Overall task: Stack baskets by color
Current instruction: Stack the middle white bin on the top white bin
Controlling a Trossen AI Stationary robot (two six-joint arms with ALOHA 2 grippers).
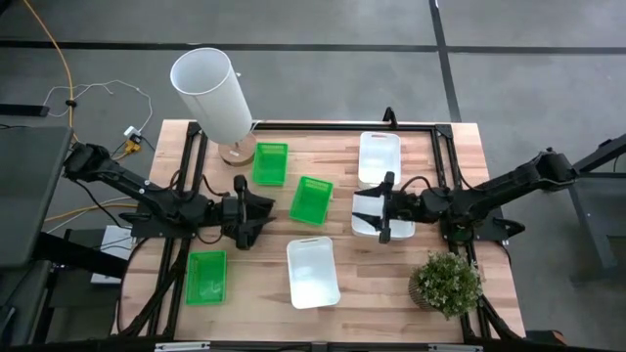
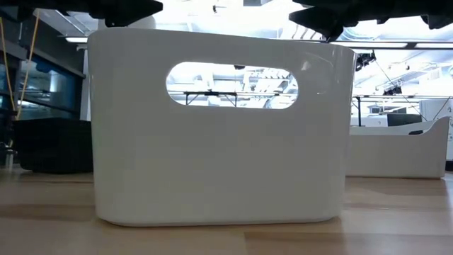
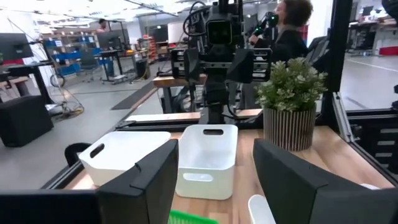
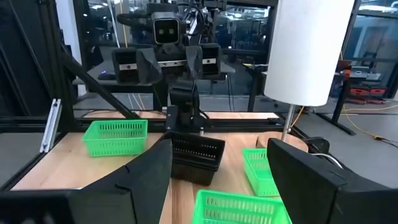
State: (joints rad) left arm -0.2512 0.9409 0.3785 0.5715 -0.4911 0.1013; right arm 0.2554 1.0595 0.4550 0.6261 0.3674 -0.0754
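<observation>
White basket [image 2: 219, 127], nearest the low camera, stands unstacked at the table's front. Left gripper [image 1: 245, 211], jaws apart, hovers over a black basket [image 4: 196, 155]; right gripper [image 1: 384, 207], jaws apart, over another white basket [image 1: 370, 221]. Sorting seems barely begun; next comes lowering and closing on a rim.

Glossy smooth white plastic basket [image 2: 219, 127]; green mesh plastic baskets [image 1: 312, 198]; matt light wood table [image 1: 372, 284].

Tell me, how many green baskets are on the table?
3: one by the lamp base, one mid-table, one at the front left. None appear stacked; others could be hidden.
</observation>
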